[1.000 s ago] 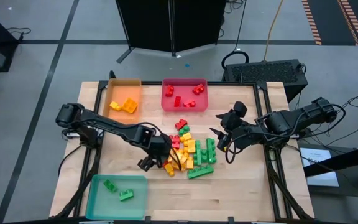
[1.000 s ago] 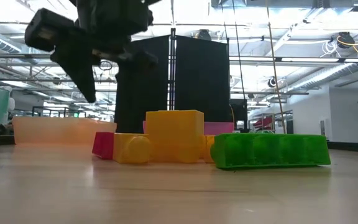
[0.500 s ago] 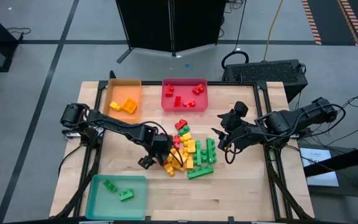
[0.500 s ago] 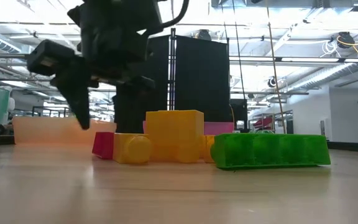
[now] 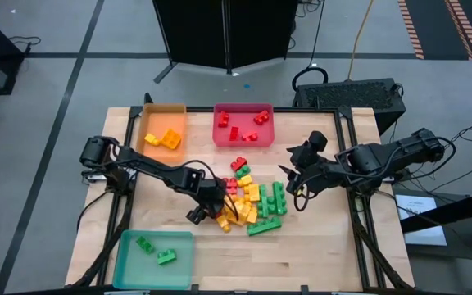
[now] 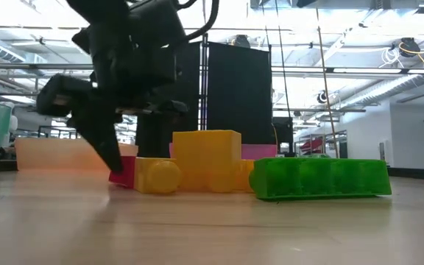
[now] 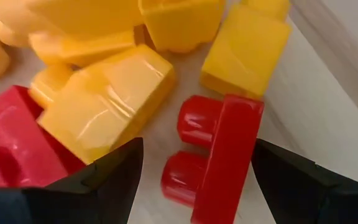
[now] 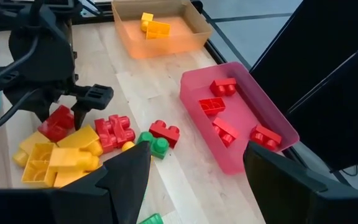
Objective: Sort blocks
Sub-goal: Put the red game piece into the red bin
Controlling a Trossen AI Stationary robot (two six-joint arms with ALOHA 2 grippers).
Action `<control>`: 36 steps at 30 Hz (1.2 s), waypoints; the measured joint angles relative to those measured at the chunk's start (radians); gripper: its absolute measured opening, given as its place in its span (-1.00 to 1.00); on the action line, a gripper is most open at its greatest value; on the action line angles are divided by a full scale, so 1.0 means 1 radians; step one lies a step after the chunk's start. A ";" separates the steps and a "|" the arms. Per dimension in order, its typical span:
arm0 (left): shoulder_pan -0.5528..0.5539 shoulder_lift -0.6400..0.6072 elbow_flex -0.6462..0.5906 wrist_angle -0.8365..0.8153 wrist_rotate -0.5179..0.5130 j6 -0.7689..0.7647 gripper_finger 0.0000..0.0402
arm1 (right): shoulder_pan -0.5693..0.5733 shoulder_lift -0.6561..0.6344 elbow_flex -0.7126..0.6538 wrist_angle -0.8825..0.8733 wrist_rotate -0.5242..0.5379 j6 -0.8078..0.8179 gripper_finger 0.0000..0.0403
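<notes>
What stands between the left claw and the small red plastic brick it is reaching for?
Nothing visible does. In the left wrist view, the small red studded plastic brick lies on the wooden table directly between the open fingers of the left claw. Yellow plastic bricks crowd one side of it.

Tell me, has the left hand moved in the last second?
Yes. The left hand has come down toward the table, its tips now beside the red block in the low view.

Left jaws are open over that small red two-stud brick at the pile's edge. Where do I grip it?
Probably across the red brick's flat body, from above. It lies on its side, studs pointing sideways, between the left gripper's open jaws, with a yellow brick close beside one of them.
</notes>
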 joint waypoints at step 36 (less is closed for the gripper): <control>0.026 -0.013 -0.089 0.172 0.041 -0.245 -0.19 | -0.044 0.000 0.000 0.001 0.003 0.023 0.24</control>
